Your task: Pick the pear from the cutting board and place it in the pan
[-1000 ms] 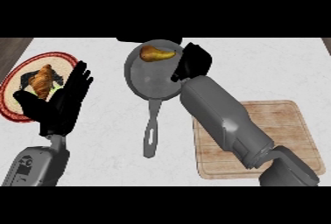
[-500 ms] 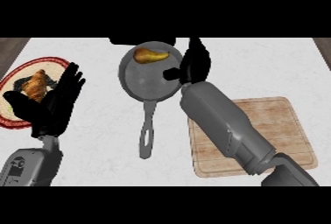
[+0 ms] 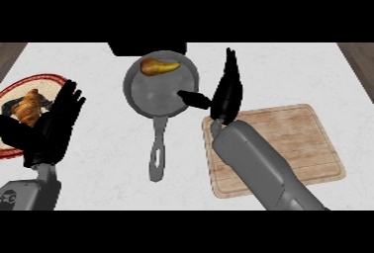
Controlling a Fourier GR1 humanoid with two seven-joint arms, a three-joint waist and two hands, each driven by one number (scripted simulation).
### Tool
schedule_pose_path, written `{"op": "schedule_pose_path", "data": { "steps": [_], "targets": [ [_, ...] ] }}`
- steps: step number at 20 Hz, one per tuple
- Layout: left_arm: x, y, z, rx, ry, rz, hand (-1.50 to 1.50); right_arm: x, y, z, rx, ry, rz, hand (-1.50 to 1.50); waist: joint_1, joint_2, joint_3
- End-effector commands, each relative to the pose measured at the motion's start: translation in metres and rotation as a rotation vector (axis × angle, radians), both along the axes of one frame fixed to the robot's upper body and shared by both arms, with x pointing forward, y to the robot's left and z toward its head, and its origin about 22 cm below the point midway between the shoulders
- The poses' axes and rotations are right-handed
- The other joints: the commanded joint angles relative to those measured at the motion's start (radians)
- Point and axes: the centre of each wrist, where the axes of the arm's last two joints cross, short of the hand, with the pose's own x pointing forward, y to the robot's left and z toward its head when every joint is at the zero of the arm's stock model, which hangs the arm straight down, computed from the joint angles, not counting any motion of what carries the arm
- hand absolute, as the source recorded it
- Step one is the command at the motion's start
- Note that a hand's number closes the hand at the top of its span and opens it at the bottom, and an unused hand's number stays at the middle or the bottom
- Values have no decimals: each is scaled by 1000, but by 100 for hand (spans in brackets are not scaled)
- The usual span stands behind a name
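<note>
No readable text, labels, brands or numbers anywhere in the head view; only a small, unreadable marking shows on the left forearm.

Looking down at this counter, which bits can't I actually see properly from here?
- Plate, head view: its left side is cut off by the edge, and the left hand hides its lower right.
- Cutting board, head view: the right forearm covers its left part.
- Pan, head view: the right hand overlaps its right rim.
- Dark object behind the pan: cut off by the top edge, unidentifiable.
</note>
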Motion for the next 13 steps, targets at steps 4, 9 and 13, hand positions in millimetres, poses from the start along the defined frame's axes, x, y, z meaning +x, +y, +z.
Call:
{"op": "schedule_pose_path", "data": {
  "steps": [4,9,13],
  "targets": [
    [-13,0,-10,2,0,12,0,-77,-34,-7,122,-78,95,-150,-11,-1,-2],
    [-6,-3,-4,22,-21,8,0,-118,-61,-3,108,-79,84,-150,-1,3,-2],
    [-2,-5,21,11,-18,6,0,-123,-63,10,80,-89,54,-150,7,5,-2]
  ]
}}
